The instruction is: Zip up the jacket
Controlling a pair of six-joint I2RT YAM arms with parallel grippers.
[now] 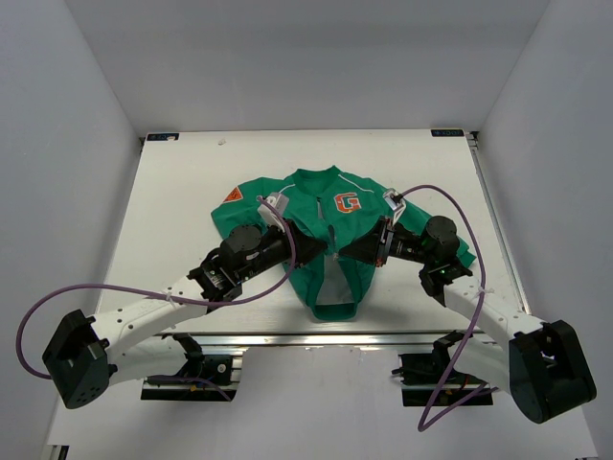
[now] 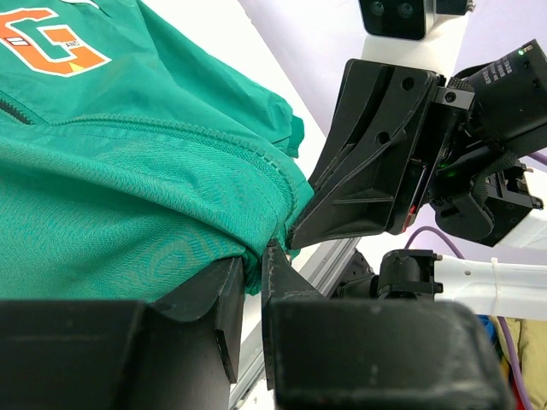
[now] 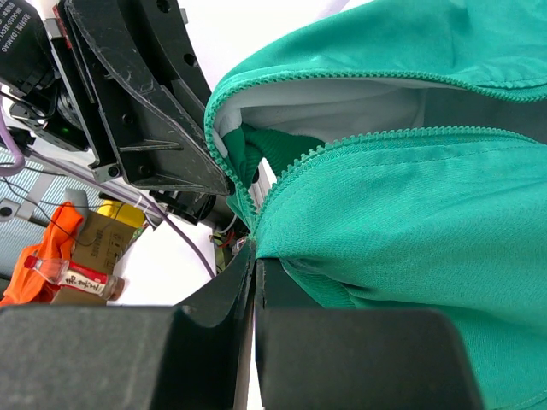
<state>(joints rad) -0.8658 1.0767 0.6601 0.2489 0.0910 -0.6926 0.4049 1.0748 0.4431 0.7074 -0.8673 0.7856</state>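
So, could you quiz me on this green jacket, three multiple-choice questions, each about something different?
1. Where is the G patch? A) chest, beside the zip B) hem C) collar
2. How many orange patches show from above? A) one B) two C) four
3. The zip's lower part is: A) closed B) open C) torn off

1 A: it sits on the chest of the jacket.
2 B: the G plus a triangle patch on the sleeve.
3 B: teeth parted, grey lining showing, with the left gripper and right gripper pinching the front edges.
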